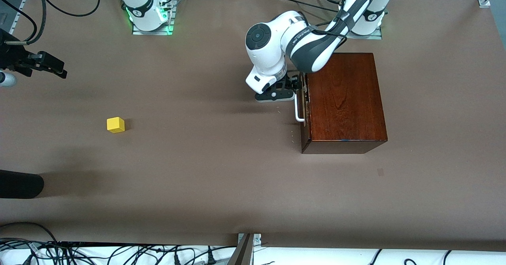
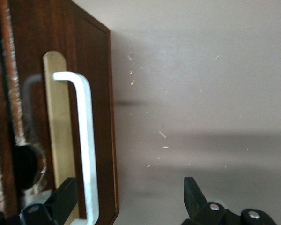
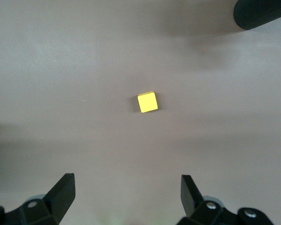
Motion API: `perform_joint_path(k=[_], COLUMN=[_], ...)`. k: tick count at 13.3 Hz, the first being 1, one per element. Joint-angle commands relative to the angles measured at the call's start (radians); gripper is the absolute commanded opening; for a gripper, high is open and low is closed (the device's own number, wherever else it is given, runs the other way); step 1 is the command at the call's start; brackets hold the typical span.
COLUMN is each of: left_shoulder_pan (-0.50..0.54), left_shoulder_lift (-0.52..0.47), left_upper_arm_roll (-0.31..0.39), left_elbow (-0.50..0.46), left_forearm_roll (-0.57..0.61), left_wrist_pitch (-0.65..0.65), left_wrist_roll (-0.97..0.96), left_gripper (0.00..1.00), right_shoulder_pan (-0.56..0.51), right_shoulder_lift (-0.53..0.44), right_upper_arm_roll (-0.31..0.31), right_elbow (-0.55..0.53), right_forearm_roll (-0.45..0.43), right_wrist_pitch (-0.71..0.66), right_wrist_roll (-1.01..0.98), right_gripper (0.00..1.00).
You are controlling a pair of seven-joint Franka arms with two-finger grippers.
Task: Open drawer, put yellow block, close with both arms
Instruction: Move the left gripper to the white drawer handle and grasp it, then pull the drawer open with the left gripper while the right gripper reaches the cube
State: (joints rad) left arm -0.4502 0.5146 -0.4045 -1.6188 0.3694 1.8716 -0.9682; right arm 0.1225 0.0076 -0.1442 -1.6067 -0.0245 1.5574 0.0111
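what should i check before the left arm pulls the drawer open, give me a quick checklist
1. left gripper open at the handle: ok, one finger each side of the white bar.
2. Bar actually gripped: not ok, fingers not closed yet.
3. drawer shut in the wooden box: ok, front looks flush.
4. Table in front of the drawer free for it to slide out: ok.
5. yellow block located: ok, toward the right arm's end of the table.
6. right gripper open, over the block: ok.
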Motion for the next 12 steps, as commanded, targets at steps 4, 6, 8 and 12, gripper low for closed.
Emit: perform_joint_path(k=[4,6,8,12], left_shoulder_pan=[-0.011,-0.01,-0.01,-0.011], left_shoulder_lift=[0.027,0.033,0.045,0.062], left_upper_arm_roll=[0.059,0.067,0.067,0.067], left_elbow=[0.025,0.025,0.022,0.017], left_forearm_roll=[0.04,0.039,0.036,0.032], left_wrist_pitch=[0.018,0.02,0.041,0.064], left_wrist_roll=[0.104,0.117,0.099,0.091], left_gripper=[1.0,1.0,1.0,1.0], right_shoulder_pan=[-0.003,0.0,0.0,0.0], right_shoulder_lift=[0.005,0.006,0.011,0.011], right_upper_arm_roll=[0.009,0.009,0.011,0.011], right_elbow=[0.013,0.013,0.013,0.013], right_forearm_roll=[-0.012,-0.008,-0.006,-0.008], right_wrist_pitch=[-0.013,-0.011,-0.011,-0.013], right_wrist_roll=[0.015,0.017,0.017,0.017], right_gripper=[1.0,1.0,1.0,1.0])
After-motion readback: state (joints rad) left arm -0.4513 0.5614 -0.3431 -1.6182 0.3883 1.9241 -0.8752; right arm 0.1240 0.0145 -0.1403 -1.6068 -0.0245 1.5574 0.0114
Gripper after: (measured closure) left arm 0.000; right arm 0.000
